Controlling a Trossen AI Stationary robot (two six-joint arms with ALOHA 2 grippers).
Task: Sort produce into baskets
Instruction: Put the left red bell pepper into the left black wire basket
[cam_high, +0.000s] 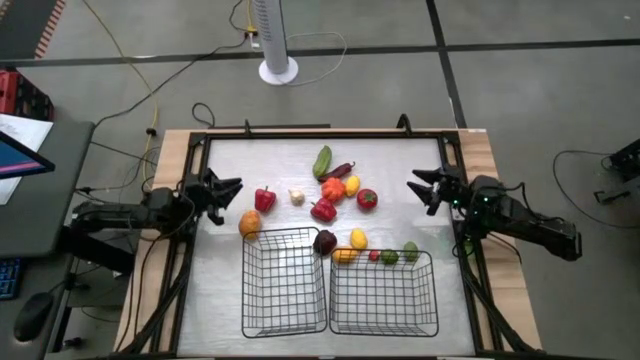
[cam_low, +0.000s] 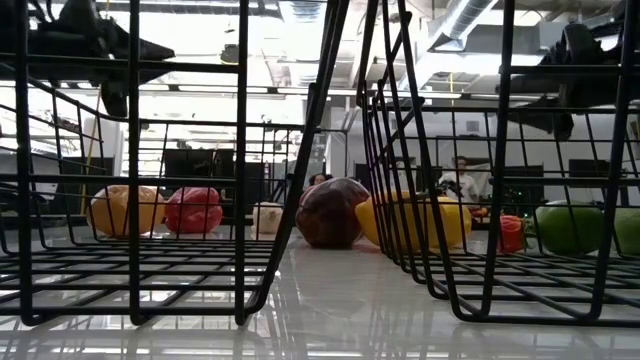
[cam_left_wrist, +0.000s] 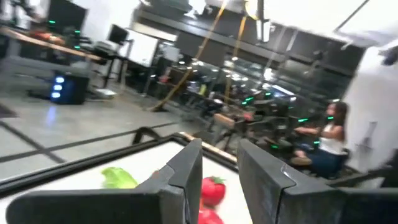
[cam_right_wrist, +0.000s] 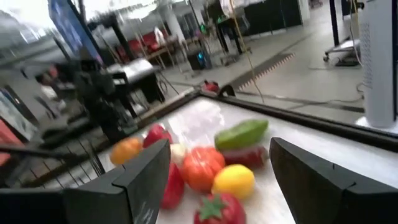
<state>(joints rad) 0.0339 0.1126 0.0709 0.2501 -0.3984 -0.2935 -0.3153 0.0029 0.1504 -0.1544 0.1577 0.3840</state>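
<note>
Black baskets (cam_high: 285, 283) empty, produce (cam_high: 332, 190) loose behind them
Left gripper (cam_high: 228, 190) and right gripper (cam_high: 420, 187) wait spread at the table's sides, likely poised to start sorting

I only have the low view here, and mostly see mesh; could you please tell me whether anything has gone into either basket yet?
Observer: No. From above, both the left basket and the right basket are empty.
Operator: Thank you. Where are the arms?
Observer: The left pincer is at the table's left edge, open, near a red pepper.
Operator: And the other one?
Observer: The right pincer is at the right edge, open, facing a tomato.
</note>
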